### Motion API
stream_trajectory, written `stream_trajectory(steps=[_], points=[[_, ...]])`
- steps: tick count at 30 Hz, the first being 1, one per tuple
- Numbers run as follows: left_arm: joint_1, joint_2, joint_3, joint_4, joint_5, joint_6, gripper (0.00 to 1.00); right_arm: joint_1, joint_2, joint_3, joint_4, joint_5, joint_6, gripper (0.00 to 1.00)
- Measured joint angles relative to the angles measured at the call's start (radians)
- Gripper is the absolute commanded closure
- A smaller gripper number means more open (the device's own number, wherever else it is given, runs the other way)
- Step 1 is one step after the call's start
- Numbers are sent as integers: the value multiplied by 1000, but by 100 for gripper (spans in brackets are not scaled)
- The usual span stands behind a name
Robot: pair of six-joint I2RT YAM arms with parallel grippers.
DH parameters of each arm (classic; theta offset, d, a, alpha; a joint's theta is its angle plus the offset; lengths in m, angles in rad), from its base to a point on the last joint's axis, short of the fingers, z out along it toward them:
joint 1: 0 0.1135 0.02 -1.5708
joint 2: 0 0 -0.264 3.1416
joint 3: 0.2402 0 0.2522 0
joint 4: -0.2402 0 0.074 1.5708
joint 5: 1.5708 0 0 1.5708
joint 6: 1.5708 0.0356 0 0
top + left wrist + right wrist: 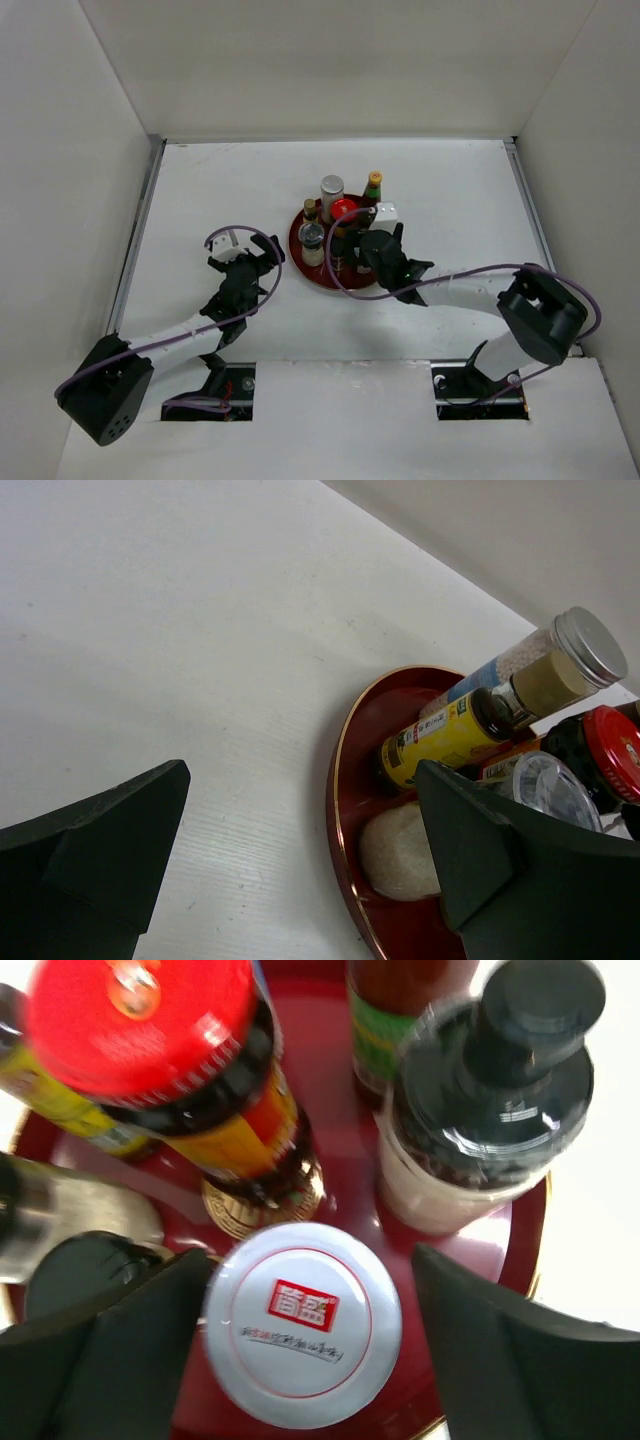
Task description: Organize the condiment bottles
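The condiment bottles stand crowded on a round red tray (299, 258). From above I see a silver-capped bottle (331, 186), a green orange-capped bottle (373, 184), a red cap (343, 208) and a grey-lidded jar (312, 236). My right gripper (372, 246) is open over the tray's near right side. In the right wrist view its jaws (310, 1350) straddle a white-lidded jar (300, 1322), with a gap at the right finger. Behind stand a red-capped bottle (140, 1020) and a black-capped white bottle (500, 1080). My left gripper (262, 256) is open and empty beside the tray's left rim (338, 780).
The left wrist view shows a silver-capped bottle (565, 650), a yellow-labelled amber bottle (450, 730) and a pale jar (398, 852) inside the tray. White walls enclose the table on three sides. Two dark openings (225, 388) lie at the near edge by the arm bases.
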Motion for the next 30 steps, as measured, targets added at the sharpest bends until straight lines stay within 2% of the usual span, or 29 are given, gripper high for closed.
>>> stream_trajectory(steps=[4,8,12,15,22,30], points=[[5,-7,16,-50,10,-4,0,8,-117,-14,0,10,-4,0],[23,-33,85,-179,12,-12,0,-10,-375,-58,1,19,-3,0],[57,-33,187,-318,13,-28,0,-181,-595,-140,36,39,39,0],[76,-33,225,-403,23,-51,0,-349,-674,-245,42,47,123,0],[89,-48,227,-542,85,-84,0,-620,-611,-416,17,-69,340,0],[119,-53,160,-502,115,-97,0,-647,-572,-436,53,-152,421,0]])
